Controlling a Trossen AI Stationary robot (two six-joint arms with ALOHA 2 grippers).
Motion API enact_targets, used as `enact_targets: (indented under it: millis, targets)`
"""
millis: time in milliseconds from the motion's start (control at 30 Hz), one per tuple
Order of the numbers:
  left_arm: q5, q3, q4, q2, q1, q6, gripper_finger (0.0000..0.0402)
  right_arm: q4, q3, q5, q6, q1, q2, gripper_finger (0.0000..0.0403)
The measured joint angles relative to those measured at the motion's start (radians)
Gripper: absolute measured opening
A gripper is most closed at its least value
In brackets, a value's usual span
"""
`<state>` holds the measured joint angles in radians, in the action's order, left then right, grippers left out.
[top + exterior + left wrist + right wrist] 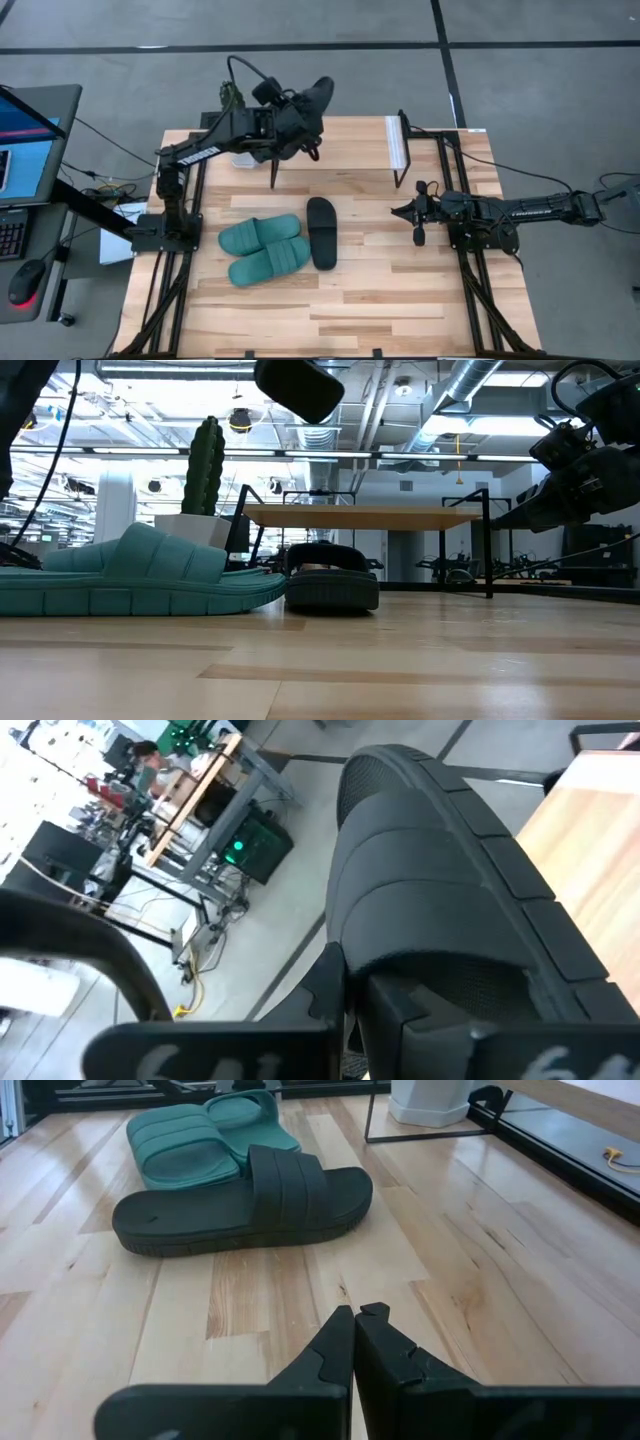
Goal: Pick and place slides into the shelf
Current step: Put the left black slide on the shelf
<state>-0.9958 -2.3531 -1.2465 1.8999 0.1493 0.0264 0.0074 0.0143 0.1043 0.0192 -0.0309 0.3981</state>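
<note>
Left gripper (pixel 300 118) fingers clamp a matte black slide (pixel 318 98) aloft; right gripper (pixel 418 222) fingers together.

Lab/workshop; exposed ceiling ducts (pixel 470 400); equip. benches (pixel 200 795); monitor (pixel 25 140).

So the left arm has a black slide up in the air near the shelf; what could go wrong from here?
1. The left gripper holds the black slide aloft past the table's far edge; a slip could drop it to the floor.
2. The shelf looks low, with thin metal legs; the slide could catch its panel going in.
3. The right gripper waits shut near the other black slide, the teal slides beyond it.
</note>
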Motion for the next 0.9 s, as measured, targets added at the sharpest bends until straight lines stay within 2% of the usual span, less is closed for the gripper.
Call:
enact_targets:
  millis: [133,267,667,900]
  targets:
    - [0.026,0.002,-0.059,0.0,0.014,-0.06,0.0,0.0,0.0,0.0,0.0,0.0,0.0,0.0]
    - [0.108,0.001,-0.136,0.012,0.034,-0.15,0.0,0.0,0.0,0.0,0.0,0.0,0.0,0.0]
    - [0.111,0.003,-0.217,0.166,0.048,-0.159,0.0,0.0,0.0,0.0,0.0,0.0,0.0,0.0]
    - [0.087,0.003,-0.233,0.198,0.072,-0.181,0.0,0.0,0.0,0.0,0.0,0.0,0.0,0.0]
